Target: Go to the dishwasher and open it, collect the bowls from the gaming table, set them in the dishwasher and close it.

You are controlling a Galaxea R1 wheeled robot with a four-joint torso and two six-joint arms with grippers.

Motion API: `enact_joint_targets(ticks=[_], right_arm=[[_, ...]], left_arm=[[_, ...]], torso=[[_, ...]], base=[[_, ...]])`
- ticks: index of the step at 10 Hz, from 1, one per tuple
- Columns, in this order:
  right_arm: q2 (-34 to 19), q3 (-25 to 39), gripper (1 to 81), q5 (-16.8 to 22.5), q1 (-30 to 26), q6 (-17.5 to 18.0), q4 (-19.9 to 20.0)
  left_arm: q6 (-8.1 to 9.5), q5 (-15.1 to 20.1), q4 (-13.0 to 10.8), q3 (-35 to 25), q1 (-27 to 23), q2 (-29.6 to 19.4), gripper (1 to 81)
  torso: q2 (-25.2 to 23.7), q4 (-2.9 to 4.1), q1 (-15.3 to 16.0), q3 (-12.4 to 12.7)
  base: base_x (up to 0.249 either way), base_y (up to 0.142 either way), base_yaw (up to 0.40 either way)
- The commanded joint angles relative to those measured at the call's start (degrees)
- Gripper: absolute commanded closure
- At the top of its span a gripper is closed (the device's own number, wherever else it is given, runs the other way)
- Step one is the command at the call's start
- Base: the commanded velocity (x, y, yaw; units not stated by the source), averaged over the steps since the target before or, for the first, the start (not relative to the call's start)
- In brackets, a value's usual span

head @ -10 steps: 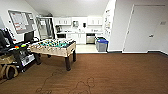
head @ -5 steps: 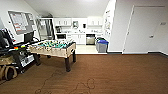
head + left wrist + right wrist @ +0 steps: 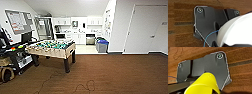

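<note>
Dishwasher (image 3: 90, 39) sits far ahead in the kitchen, well apart from both claws.
White bowl (image 3: 235, 31) fills the left wrist view, yellow bowl (image 3: 203, 84) the right; grip can't be told.

Each wrist view shows a dark grey base plate (image 3: 206, 23) with rounded, pale-edged corners and silver round screws (image 3: 199, 9). A thin blue cable (image 3: 209, 36) runs across the left plate. The right plate (image 3: 205, 67) has a screw (image 3: 219, 55) too.
</note>
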State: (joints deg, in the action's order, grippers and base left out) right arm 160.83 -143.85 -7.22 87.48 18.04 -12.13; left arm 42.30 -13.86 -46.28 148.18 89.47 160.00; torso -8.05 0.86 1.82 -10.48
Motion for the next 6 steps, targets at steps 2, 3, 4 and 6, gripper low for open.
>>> enact_joint_targets(ticks=[2,3,4,6], right_arm=[[-0.8,0.0,81.1,2.6,-2.7,-0.1,-0.7],[-0.8,0.0,81.1,2.6,-2.7,-0.1,-0.6],[-0.8,0.0,81.1,2.6,-2.7,-0.2,-0.6],[-0.9,0.0,81.1,2.6,-2.7,-0.1,-0.7]], left_arm=[[0.24,1.1,-0.3,0.1,-2.1,-1.2,81.1],[0.24,1.0,-0.3,0.1,-2.1,-1.2,81.1],[0.24,1.1,-0.3,0.1,-2.1,-1.2,81.1],[0.24,1.0,-0.3,0.1,-2.1,-1.2,81.1]], torso=[[0.0,0.00,0.0,0.0],[0.0,0.00,0.0,0.0],[0.0,0.00,0.0,0.0],[0.0,0.00,0.0,0.0]], base=[[0.137,0.000,0.000],[0.137,0.000,0.000],[0.137,0.000,0.000],[0.137,0.000,0.000]])
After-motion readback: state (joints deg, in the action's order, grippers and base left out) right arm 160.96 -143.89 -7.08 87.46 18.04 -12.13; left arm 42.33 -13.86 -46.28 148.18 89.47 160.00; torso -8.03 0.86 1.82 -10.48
